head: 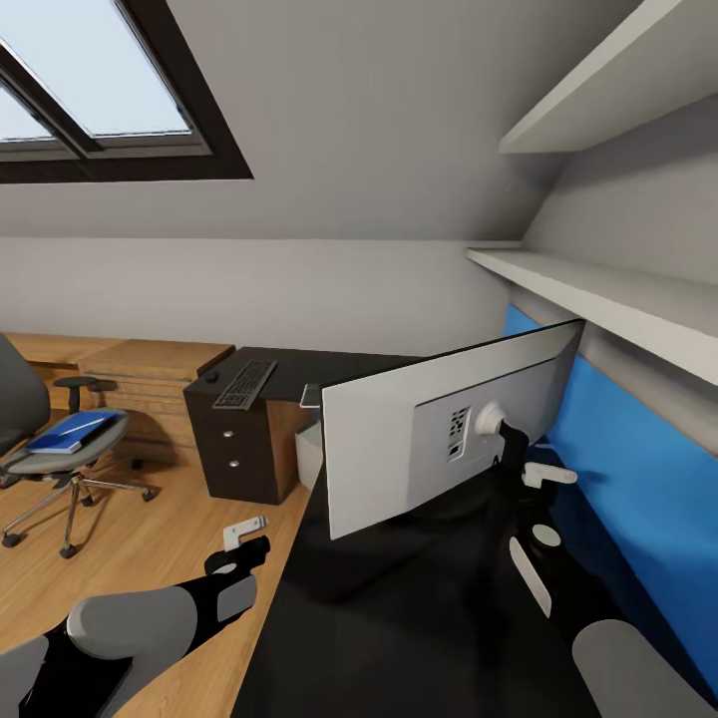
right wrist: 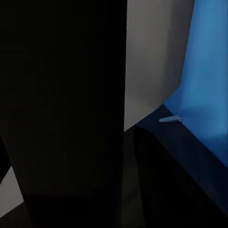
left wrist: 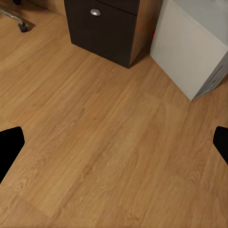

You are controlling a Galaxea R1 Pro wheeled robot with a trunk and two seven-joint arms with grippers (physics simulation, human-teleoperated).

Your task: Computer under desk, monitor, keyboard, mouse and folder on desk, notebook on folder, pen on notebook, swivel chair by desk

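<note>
Head view: my right gripper [head: 524,461] is reaching at the monitor [head: 439,439] stand on the desk [head: 399,618], grip unclear; left gripper [head: 244,538] is hanging open above floor. Risk: the tilted monitor toppling if I'm pushing off-centre.

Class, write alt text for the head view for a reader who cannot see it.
The monitor shows its grey back on the black desk, held at its stand by the right gripper. Further left lie the keyboard and a blue folder on the swivel chair.

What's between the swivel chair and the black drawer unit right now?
Head view: bare wood plank floor between the swivel chair and the drawer unit; a light wooden chest stands behind that gap.
</note>
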